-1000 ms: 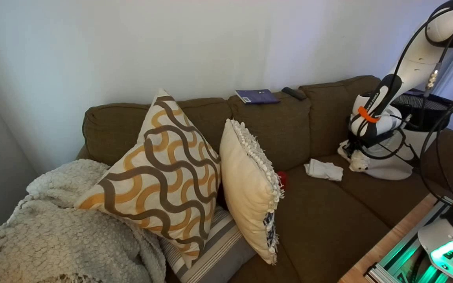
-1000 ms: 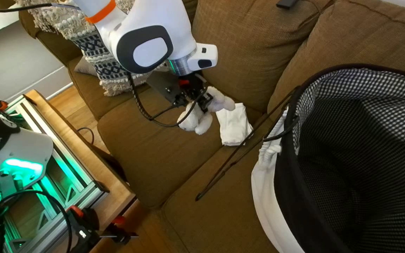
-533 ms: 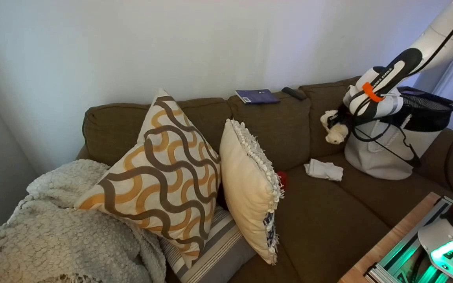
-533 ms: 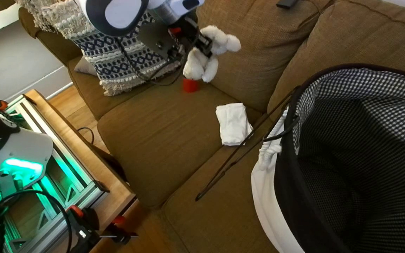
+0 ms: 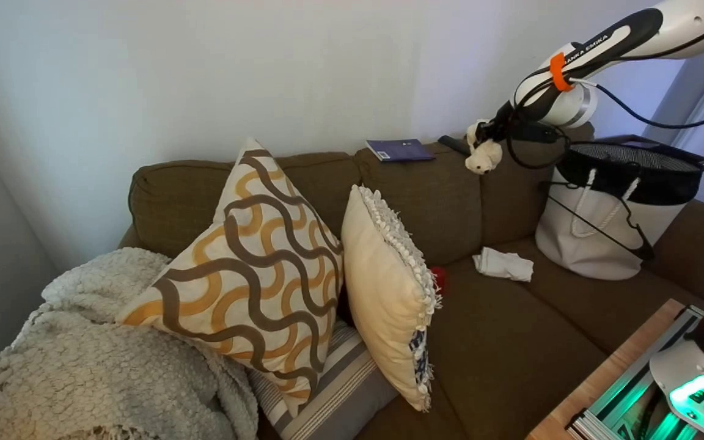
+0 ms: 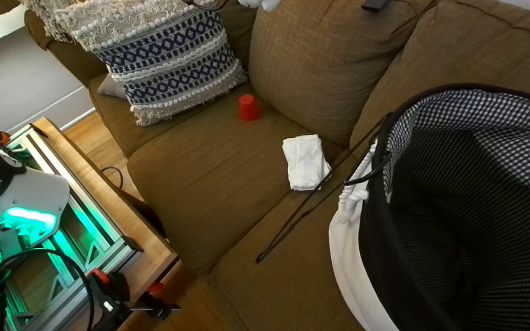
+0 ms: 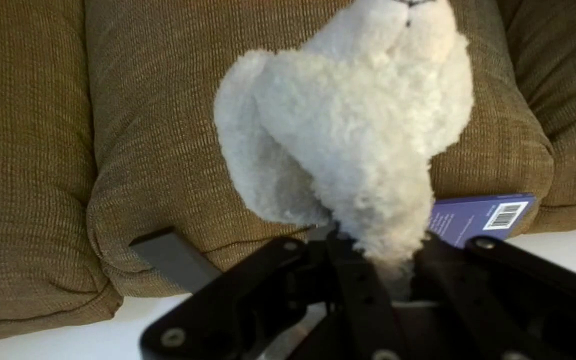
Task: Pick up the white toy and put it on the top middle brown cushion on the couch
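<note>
The brown couch [image 5: 511, 324] stretches across both exterior views, a black-and-white basket [image 6: 384, 257] standing on its seat at the right of the frame. Just right of centre in an exterior view is the top middle brown cushion [image 5: 431, 195]; to the left of it come a wavy-patterned pillow [image 5: 254, 263] and a fringed pillow [image 5: 382, 287]. The gripper [image 7: 380, 250] enters at the bottom of the wrist view. A purple book [image 5: 401, 150] lies on the cushion's top, a white cloth [image 6: 305, 163] on the seat at mid-frame. The white toy [image 7: 363, 115] hangs at upper right in an exterior view, fingers pinching a narrow part of it; whether it touches the cushion I cannot tell. A dark remote-shaped bar [image 7: 175, 257] shows at lower left in the wrist view, a red cup [image 6: 248, 108] at upper middle in an exterior view.
</note>
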Action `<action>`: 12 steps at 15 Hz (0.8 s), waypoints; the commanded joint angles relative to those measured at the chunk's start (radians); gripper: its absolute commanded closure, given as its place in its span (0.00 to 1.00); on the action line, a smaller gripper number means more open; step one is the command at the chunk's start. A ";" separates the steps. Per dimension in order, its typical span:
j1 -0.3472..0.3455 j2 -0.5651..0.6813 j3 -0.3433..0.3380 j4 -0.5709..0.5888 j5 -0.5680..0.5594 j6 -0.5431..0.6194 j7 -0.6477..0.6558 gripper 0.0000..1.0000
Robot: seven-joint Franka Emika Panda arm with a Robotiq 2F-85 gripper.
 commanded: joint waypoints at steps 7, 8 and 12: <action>0.023 0.062 0.004 0.084 0.035 0.105 0.079 0.96; 0.050 0.072 -0.013 0.124 0.031 0.123 0.122 0.96; 0.269 0.134 -0.252 0.370 0.023 0.039 0.238 0.96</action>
